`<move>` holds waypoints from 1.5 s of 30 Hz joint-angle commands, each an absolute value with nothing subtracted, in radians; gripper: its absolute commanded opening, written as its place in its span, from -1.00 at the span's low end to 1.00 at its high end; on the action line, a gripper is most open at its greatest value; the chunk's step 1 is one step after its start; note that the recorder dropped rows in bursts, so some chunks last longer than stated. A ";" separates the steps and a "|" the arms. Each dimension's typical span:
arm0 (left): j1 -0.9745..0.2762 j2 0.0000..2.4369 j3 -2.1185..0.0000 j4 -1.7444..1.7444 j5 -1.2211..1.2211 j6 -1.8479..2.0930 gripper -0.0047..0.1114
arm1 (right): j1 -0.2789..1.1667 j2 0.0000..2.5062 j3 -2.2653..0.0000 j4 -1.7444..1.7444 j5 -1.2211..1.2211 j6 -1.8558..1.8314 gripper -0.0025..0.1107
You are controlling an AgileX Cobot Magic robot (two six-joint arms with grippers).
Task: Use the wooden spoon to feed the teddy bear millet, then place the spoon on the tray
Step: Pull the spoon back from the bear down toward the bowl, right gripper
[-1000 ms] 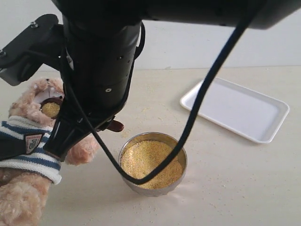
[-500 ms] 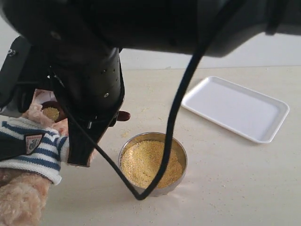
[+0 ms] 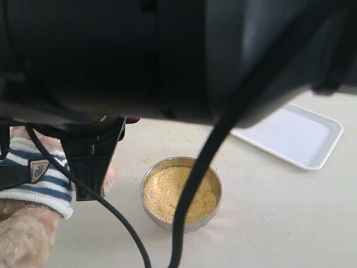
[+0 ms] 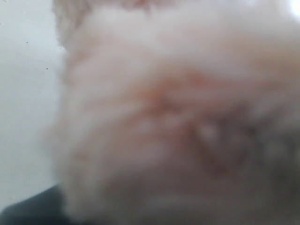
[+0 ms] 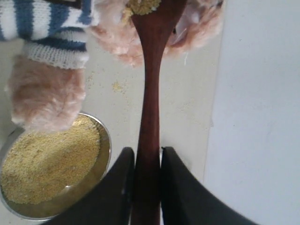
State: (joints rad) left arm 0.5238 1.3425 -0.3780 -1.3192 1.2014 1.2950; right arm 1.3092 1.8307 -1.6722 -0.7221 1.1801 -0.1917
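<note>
One slim wooden spoon (image 5: 152, 93) | right claw (image 5: 147, 152) clamped | grainy millet (image 5: 47, 159)

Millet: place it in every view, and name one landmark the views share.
Exterior view: millet in the steel bowl, low centre.
Left wrist view: not in it.
Right wrist view: millet by the teddy bear's paw, beside the wooden spoon's handle.
Landmark: its striped shirt, exterior and right wrist.

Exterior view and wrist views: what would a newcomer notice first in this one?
A black robot arm blots out the top of the exterior view, above a steel bowl full of millet. In the right wrist view the right gripper clamps the wooden spoon, its loaded tip at the teddy bear. Blurred fur fills the left wrist view.
</note>
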 commanded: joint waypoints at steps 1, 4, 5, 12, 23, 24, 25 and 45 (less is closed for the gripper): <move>0.526 1.332 -0.372 -1.342 1.221 1.304 -0.83 | 1.328 1.828 -1.678 -0.778 1.183 -0.173 -0.79; 0.526 1.332 -0.372 -1.342 1.221 1.304 -0.83 | 1.334 1.847 -1.678 -0.793 1.221 -0.173 -0.79; 0.526 1.332 -0.372 -1.342 1.221 1.304 -0.83 | 1.334 1.855 -1.678 -0.800 1.221 -0.173 -0.79; 0.526 1.332 -0.372 -1.342 1.221 1.304 -0.83 | 1.347 1.896 -1.678 -0.872 1.221 -0.162 -0.79; 0.526 1.332 -0.372 -1.342 1.221 1.304 -0.83 | 1.378 1.896 -1.675 -0.993 1.221 -0.042 -0.79; 0.526 1.332 -0.372 -1.342 1.221 1.304 -0.83 | 1.378 1.898 -1.675 -0.986 1.221 -0.042 -0.79; 0.526 1.332 -0.372 -1.342 1.221 1.304 -0.83 | 1.378 1.898 -1.675 -0.981 1.221 -0.042 -0.79; 0.526 1.332 -0.372 -1.342 1.221 1.304 -0.83 | 1.344 1.766 -1.627 -0.853 1.221 0.222 -0.79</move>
State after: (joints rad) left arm 0.5238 1.3425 -0.3780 -1.3218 1.2014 1.2950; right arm 1.3493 1.8151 -1.6573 -0.8547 1.2165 0.1919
